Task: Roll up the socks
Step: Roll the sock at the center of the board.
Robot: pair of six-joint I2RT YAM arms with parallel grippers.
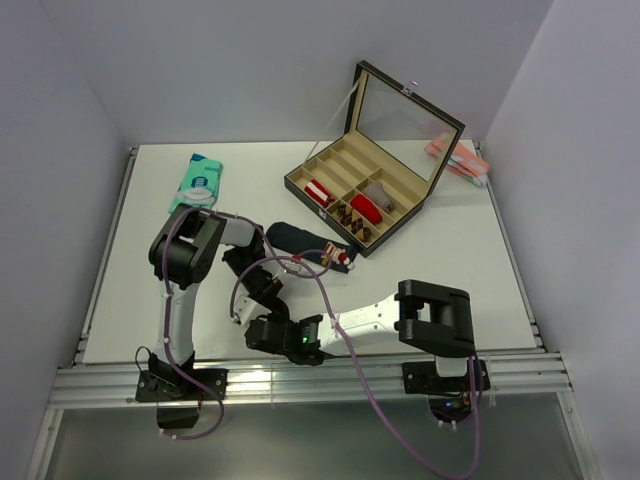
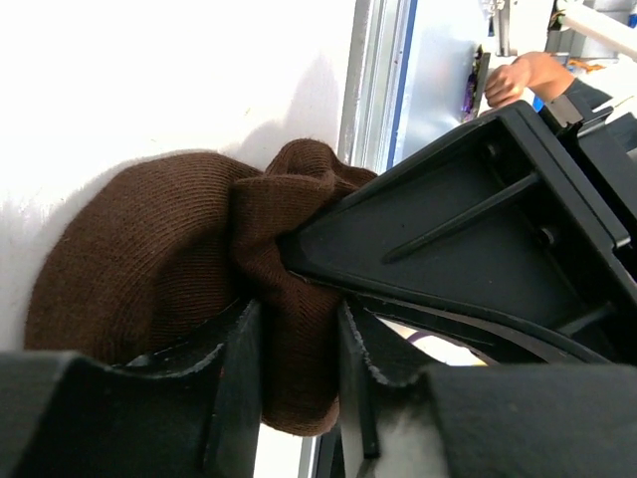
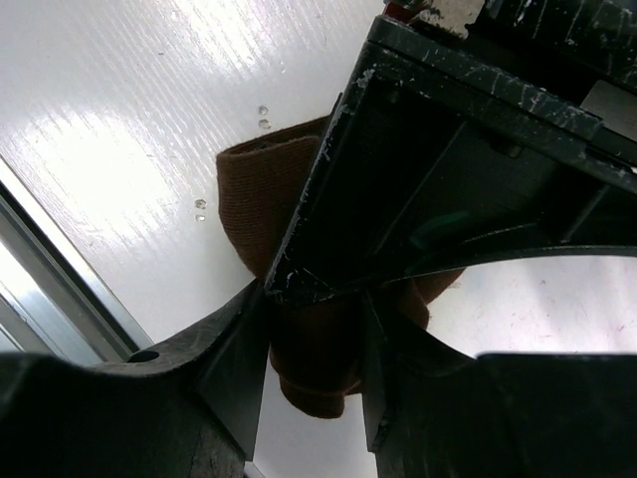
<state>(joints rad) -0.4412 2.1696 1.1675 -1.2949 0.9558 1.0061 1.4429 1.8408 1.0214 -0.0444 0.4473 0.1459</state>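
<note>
Fabric of the brown sock (image 2: 149, 269) is bunching between the left claw (image 2: 294, 334), which is loosening its hold on it, and the right claw (image 3: 314, 329), also gripping it, near the 6 o'clock edge of the desk (image 1: 480, 250). The navy sock (image 1: 298, 238) is lying at their 1 o'clock.

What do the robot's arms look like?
The left arm and right arm both have white links and chunky black joints. Thin purple cables loop off them. The fingers are flat and black, with edges scuffed pale.
</note>
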